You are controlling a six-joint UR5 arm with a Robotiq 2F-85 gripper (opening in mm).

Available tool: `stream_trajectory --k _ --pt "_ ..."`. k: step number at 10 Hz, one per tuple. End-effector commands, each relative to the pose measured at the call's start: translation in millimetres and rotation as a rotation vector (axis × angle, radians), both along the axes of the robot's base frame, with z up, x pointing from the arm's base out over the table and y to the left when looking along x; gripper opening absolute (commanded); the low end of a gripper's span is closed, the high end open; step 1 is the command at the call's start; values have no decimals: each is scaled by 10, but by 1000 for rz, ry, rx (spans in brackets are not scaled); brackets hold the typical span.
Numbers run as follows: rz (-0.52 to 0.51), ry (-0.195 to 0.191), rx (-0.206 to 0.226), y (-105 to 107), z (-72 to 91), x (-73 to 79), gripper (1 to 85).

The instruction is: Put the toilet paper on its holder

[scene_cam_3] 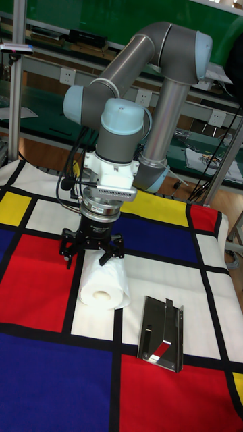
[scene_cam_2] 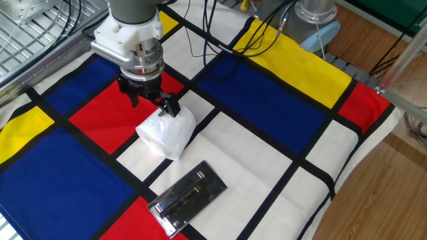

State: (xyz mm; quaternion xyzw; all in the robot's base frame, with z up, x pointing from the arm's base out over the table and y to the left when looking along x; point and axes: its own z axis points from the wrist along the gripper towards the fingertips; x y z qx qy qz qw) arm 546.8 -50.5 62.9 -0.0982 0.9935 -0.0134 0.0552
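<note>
The toilet paper (scene_cam_2: 167, 135) lies on its side on a white square of the cloth, and in the tall fixed view its tan core faces the camera (scene_cam_3: 102, 289). My gripper (scene_cam_2: 151, 105) hangs just over the roll's far top edge, fingers spread wide and open (scene_cam_3: 92, 259). One fingertip (scene_cam_2: 172, 109) is at or just above the paper; the other stands off to the left, clear of it. The holder (scene_cam_2: 189, 197), a shiny chrome plate with a slim bar, lies flat a little nearer the front edge (scene_cam_3: 162, 331), apart from the roll.
A cloth of red, blue, yellow and white squares (scene_cam_2: 267, 100) covers the table. Black cables (scene_cam_2: 200, 40) trail across its far side. The arm's base column (scene_cam_3: 165, 128) stands behind, and the table edge drops to a wooden floor (scene_cam_2: 380, 193) on the right.
</note>
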Motion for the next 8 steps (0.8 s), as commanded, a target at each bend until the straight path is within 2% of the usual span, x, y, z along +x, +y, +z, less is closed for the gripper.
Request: stream_trajectory --k 1,5,8 --pt "19 -1 -12 -36 12 6 770" --pt "32 -3 7 15 12 10 727" --pt "27 -51 24 59 29 132 667"
